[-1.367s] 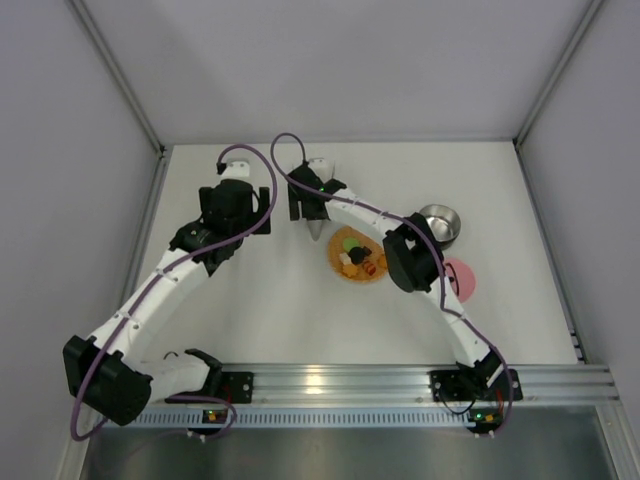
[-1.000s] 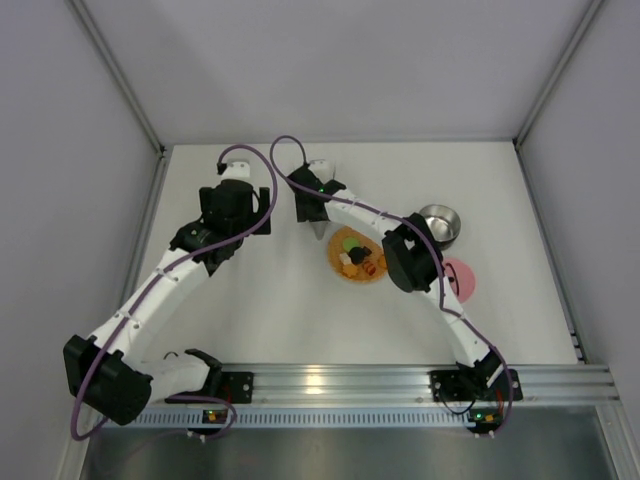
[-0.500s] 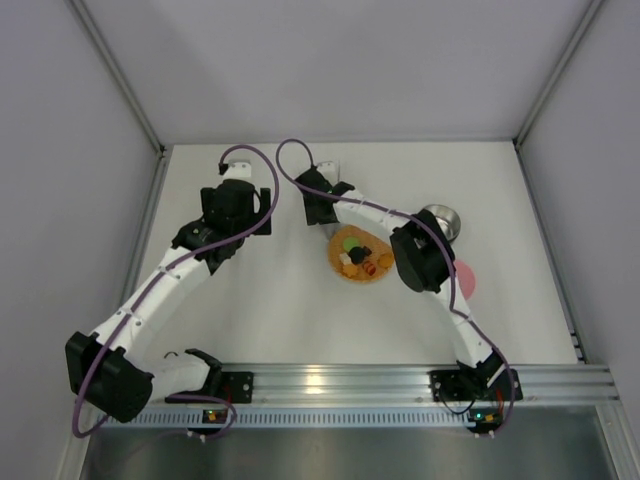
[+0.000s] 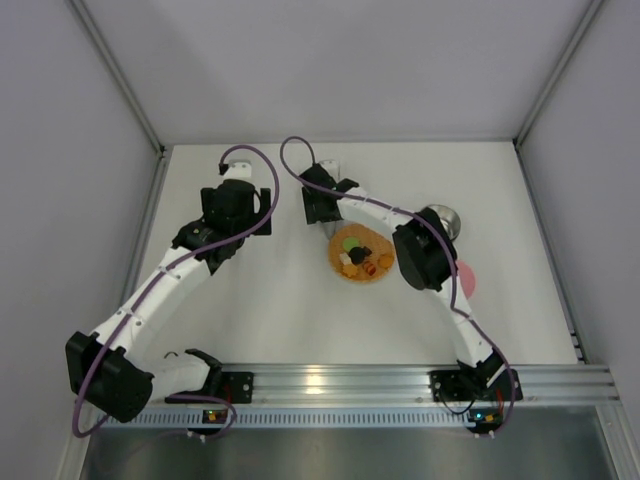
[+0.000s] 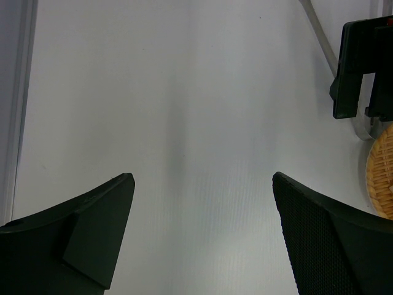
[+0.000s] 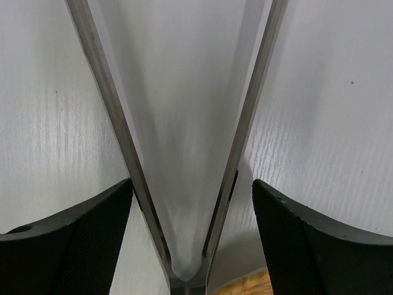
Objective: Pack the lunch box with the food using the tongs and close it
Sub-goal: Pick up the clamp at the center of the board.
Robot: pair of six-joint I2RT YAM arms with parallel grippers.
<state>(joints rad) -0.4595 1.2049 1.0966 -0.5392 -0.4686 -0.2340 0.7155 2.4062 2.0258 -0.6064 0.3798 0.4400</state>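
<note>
The silver tongs [image 6: 184, 153] lie flat on the white table in a narrow V. Their joined end points toward the orange plate. My right gripper [image 6: 191, 184] stands open astride them near that joined end. Its left finger is close against one arm and its right finger is apart from the other. From above, the right gripper [image 4: 320, 205] covers most of the tongs [image 4: 329, 167]. The food [image 4: 350, 243] sits on the plate. The lunch box [image 4: 443, 215] and its pink lid [image 4: 466, 280] are partly hidden behind the right arm. My left gripper [image 5: 202, 178] is open and empty.
The orange woven plate [image 4: 340, 263] lies just right of centre, and its edge shows in the left wrist view [image 5: 382, 172]. The left gripper [image 4: 262, 207] hovers a little left of the right one. Walls and metal rails border the table at the back and sides.
The right gripper has shifted right and toward the back, settling over the tongs and hiding them from above. Its jaws have widened. The left arm has stayed still.
</note>
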